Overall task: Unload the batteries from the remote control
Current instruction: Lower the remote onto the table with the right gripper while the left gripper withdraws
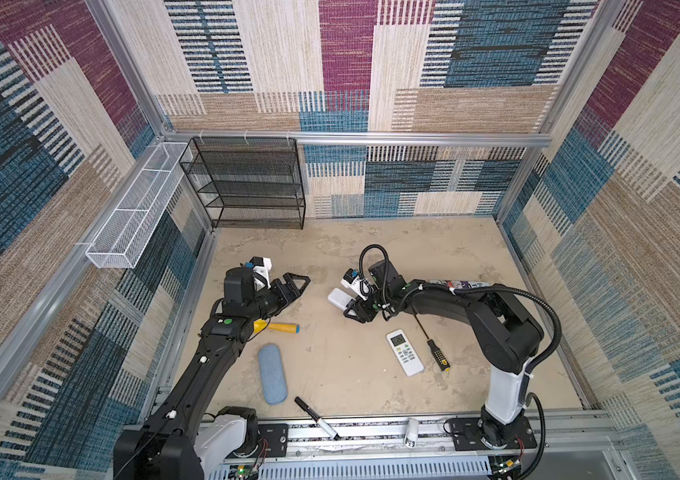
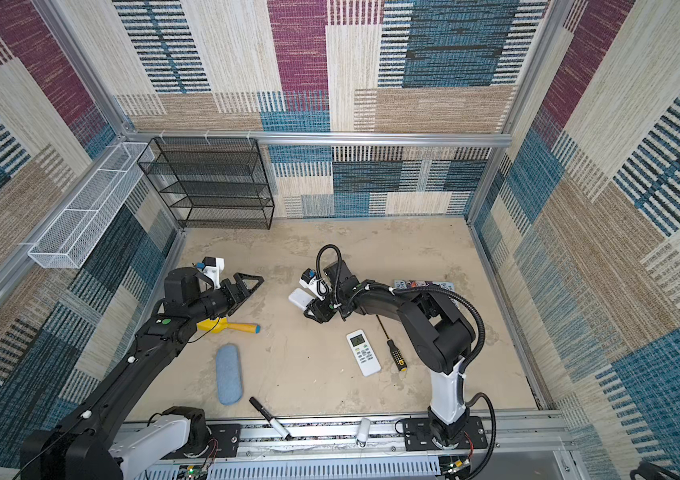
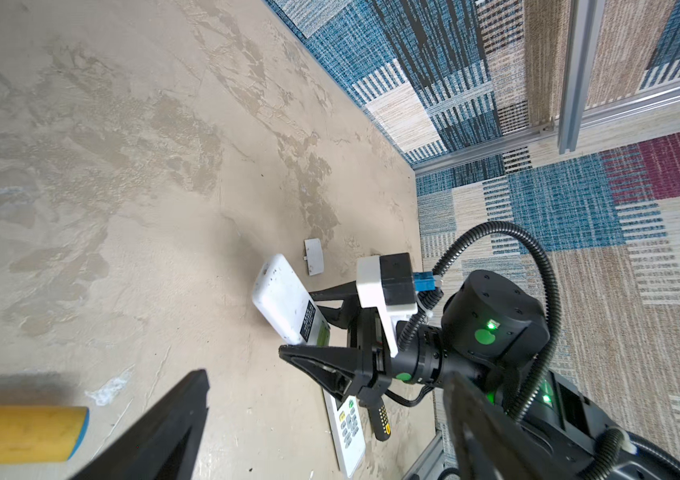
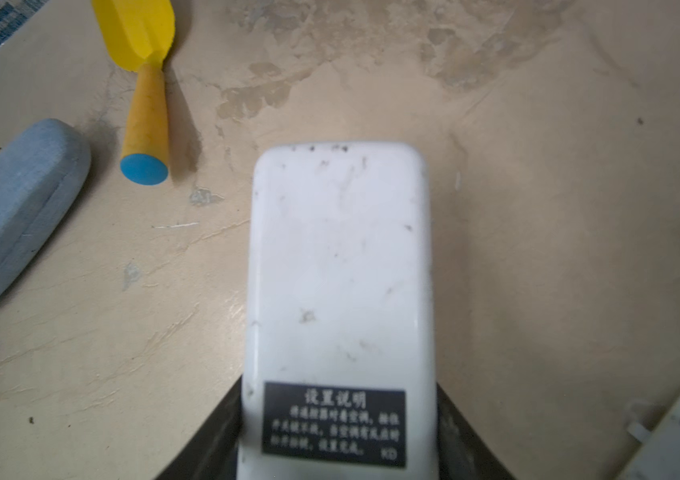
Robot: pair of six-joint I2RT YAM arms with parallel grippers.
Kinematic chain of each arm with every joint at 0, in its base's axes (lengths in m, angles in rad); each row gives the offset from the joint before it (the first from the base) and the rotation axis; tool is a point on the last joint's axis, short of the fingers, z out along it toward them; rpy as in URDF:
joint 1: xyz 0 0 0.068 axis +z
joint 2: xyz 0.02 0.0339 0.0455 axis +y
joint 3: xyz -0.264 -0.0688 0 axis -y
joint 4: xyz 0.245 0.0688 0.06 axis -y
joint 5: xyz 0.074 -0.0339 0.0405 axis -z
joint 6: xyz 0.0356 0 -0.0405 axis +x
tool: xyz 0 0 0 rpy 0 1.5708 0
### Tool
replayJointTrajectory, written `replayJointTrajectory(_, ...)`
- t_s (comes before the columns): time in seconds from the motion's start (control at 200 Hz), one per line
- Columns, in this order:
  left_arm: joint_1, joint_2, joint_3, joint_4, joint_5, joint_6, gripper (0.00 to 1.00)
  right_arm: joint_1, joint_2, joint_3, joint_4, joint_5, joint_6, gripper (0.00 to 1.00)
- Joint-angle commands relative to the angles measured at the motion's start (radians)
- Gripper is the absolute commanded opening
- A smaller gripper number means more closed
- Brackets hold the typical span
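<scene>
Nearby, left hand (image 1: 299, 289) gapes by yellow trowel (image 1: 279, 327); right hand (image 1: 345, 305) grips remote (image 1: 337, 296).

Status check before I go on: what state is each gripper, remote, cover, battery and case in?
Left gripper: open, empty.
Right gripper: shut on held remote.
Held remote: back up, cover removed.
Battery cover: off, lying on table.
Batteries: lime green showing inside held remote; count unclear.
Second remote: face up on table, display showing digits.
Glasses case: shut.

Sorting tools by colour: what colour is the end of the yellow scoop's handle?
The handle end is blue, clearest in the right wrist view.
</scene>
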Motion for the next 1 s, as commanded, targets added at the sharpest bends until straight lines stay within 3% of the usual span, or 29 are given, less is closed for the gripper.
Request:
replayJointTrajectory(0.0, 0.000, -0.003, 0.005, -0.009, -0.016, 0.025, 0.91, 0.002, 0.019, 0.008, 0.050, 0.089, 0.052, 0.52)
replayJointTrajectory(0.25, 0.000, -0.007, -0.001, -0.010, -0.017, 0.027, 0.91, 0.012, 0.074, 0.042, 0.025, 0.193, 0.066, 0.53)
replayJointTrajectory(0.611, 0.000, -0.006, -0.009, -0.009, -0.021, 0.029, 0.90, 0.029, 0.122, 0.075, -0.027, 0.244, 0.054, 0.57)
replayJointTrajectory(0.996, 0.001, -0.003, -0.012, -0.005, -0.021, 0.030, 0.90, 0.058, 0.154, 0.126, -0.117, 0.348, -0.034, 0.62)
